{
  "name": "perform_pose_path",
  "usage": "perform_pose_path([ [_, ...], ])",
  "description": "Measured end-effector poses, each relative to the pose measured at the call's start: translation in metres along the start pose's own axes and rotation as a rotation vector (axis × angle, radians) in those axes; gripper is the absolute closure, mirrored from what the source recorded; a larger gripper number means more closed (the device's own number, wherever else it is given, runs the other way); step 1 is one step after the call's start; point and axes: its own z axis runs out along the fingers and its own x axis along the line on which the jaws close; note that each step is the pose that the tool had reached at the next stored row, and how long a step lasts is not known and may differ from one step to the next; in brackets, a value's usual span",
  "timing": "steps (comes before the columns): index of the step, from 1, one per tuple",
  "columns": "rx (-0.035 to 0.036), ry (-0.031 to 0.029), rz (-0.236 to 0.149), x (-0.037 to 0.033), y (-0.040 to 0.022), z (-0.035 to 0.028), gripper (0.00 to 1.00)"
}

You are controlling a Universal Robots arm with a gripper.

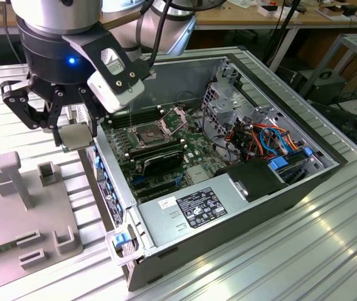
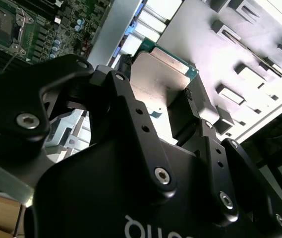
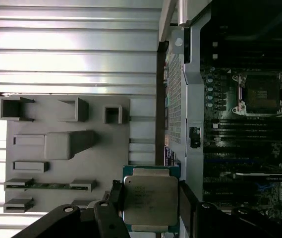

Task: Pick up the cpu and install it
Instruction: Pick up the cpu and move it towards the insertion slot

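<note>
Fingers (image 3: 188, 206) of the gripper (image 1: 74, 137) were clamped on the cpu (image 1: 74, 135), holding it off the worktop (image 1: 303, 251) just outside the computer case (image 1: 228, 216), at nine o'clock from the open socket (image 1: 152, 133) in the exterior view, with the grey fixture plate (image 1: 15, 213) at seven o'clock.

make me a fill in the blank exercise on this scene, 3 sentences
1. The gripper is shut on the ____.
2. The grey fixture plate lies on the exterior view's ____ of the computer case.
3. The socket inside the case is ____, with no chip in it.
Missing words: cpu; left; empty.
</note>
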Motion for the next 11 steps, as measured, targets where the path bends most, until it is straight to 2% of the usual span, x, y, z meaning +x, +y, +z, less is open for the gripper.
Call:
perform_pose_path([
  [4,0.0,0.0,0.0,-0.0101,-0.0001,-0.0001,0.45],
  [11,0.0,0.0,0.0,-0.0225,-0.0003,-0.0002,0.45],
])
